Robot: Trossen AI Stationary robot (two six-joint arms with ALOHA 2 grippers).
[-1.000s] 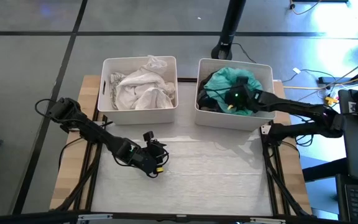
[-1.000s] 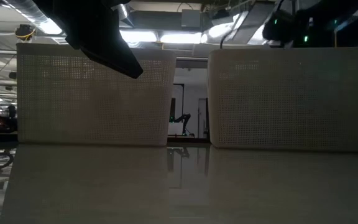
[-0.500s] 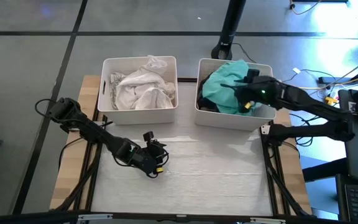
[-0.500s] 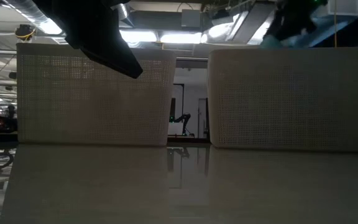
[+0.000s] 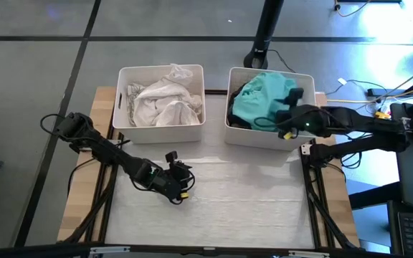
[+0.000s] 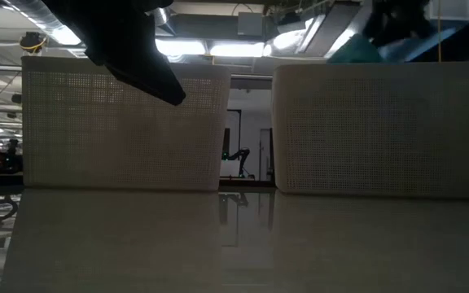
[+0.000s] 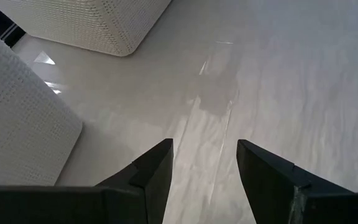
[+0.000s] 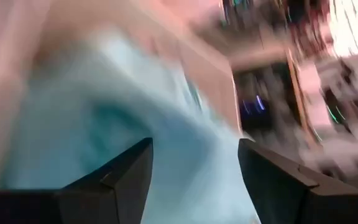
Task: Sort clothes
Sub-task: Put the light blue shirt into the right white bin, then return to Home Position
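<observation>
The teal-green garment (image 5: 255, 102) is now released into the right bin (image 5: 269, 135) and lies spread on top of darker clothes. The right gripper (image 5: 285, 123) is pulled back toward the bin's near rim, jaws wide and empty. White clothes (image 5: 160, 102) sit in the left bin (image 5: 158, 132). The left gripper (image 7: 202, 163) is parked over the bare table (image 5: 249, 208), jaws apart, holding nothing. The sort appears finished.
</observation>
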